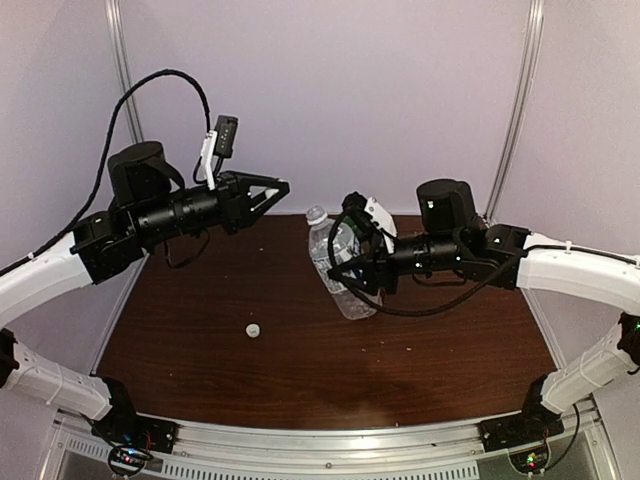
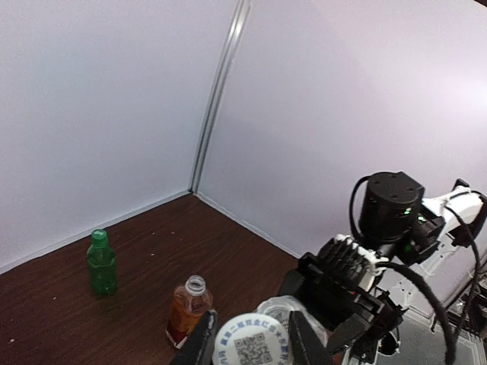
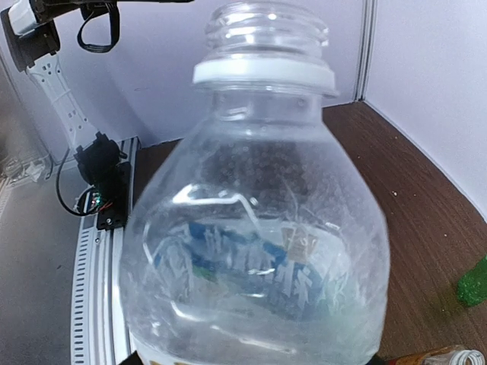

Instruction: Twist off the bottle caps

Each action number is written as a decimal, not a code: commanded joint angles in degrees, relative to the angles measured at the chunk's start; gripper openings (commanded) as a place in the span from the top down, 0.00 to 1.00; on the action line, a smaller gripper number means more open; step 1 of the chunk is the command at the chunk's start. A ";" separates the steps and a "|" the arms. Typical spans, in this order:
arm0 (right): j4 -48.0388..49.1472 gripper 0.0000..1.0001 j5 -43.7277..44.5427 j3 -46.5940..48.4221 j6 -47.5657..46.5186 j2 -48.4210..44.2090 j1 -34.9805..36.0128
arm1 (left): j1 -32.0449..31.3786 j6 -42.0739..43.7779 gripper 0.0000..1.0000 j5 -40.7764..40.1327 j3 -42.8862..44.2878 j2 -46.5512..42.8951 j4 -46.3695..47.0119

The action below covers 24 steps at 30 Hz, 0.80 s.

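Table (image 1: 180,350) from above: right gripper (image 1: 340,273) clamps the tilted clear bottle (image 1: 322,240); a loose cap (image 1: 254,329) lies apart. Left wrist — left gripper (image 2: 253,342) pinches a printed white cap (image 2: 255,348); amber bottle (image 2: 188,308) open, green bottle (image 2: 100,265) capped. Right wrist — clear bottle's neck bare.

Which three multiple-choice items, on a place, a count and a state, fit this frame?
1. The printed white cap is: A lying loose; B in the left tool; C screwed on a bottle.
2. Bottles still capped: A one; B two; C three.
3. The clear bottle is: A standing free; B lying flat; C gripped by the right tool.
Answers: 1 B, that tool pinches it. 2 A, only the green bottle wears its green cap; the amber bottle and clear one show bare necks. 3 C, the tool clasps its body.
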 commanded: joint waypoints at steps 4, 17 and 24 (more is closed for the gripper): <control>5.30 0.46 8.16 -3.26 2.06 -5.55 -0.40 | -0.30 5.46 0.73 -22.54 -6.98 -0.84 -7.18; 8.07 0.45 11.14 -8.23 3.66 -8.59 -1.36 | -0.15 7.26 0.72 -24.06 -27.79 8.22 11.74; 8.08 0.45 10.75 -9.33 5.93 -8.64 -1.67 | 0.90 6.89 0.72 -25.95 -26.50 22.45 15.60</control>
